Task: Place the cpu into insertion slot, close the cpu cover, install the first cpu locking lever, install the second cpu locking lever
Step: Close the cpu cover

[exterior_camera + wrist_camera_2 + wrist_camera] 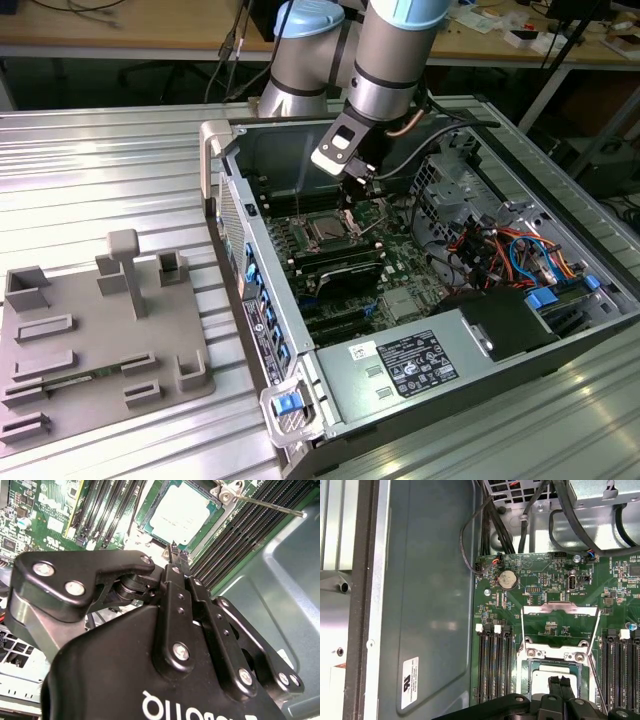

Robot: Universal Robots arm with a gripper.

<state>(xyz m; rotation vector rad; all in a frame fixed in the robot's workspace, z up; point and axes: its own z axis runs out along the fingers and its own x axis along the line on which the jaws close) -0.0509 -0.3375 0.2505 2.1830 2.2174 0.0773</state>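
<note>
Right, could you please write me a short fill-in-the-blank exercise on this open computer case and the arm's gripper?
1. In the square silver-rimmed insertion slot lies the small flat grey-silver ___.
2. The black gripper hovers above it with its fingers ___.
3. The thin silver square-framed cpu cover is swung ___.
Missing words: cpu, shut, open.
</note>
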